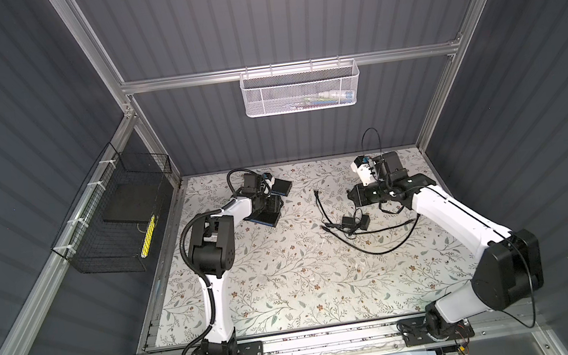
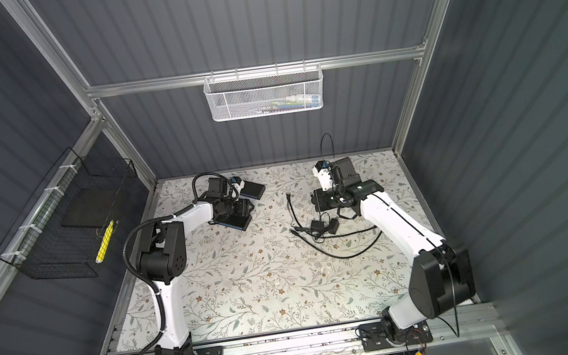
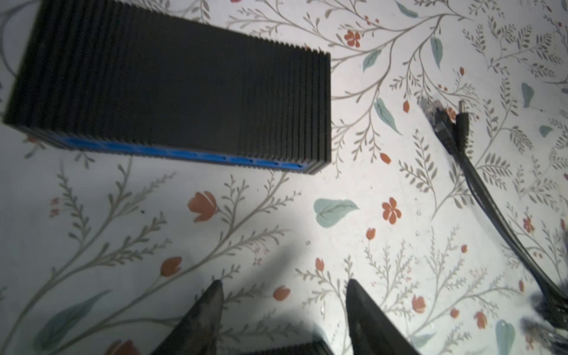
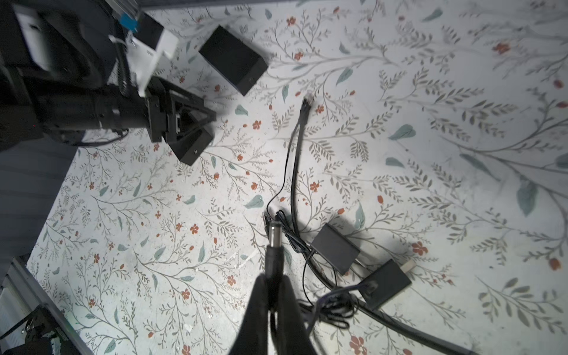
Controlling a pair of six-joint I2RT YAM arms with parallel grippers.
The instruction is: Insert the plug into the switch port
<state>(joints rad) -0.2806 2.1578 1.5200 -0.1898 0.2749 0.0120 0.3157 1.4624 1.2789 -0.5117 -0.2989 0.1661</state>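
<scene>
We find the near half of the table (image 1: 288, 288) bare in both top views, open for either arm to cross. At the far left two black boxes lie close together, and the left arm (image 1: 238, 206) hangs over the nearer box (image 1: 266, 219), blocking it from above. The farther box (image 1: 283, 187) lies uncovered; in the left wrist view the table along its blue side (image 3: 184, 154) is free. A bare strip parts the boxes from the cable heap (image 1: 349, 227), with one cable end (image 1: 315, 193) reaching into it. The right gripper (image 4: 273, 279) has its jaws filled by a plug (image 4: 272, 242) that juts out over the heap
</scene>
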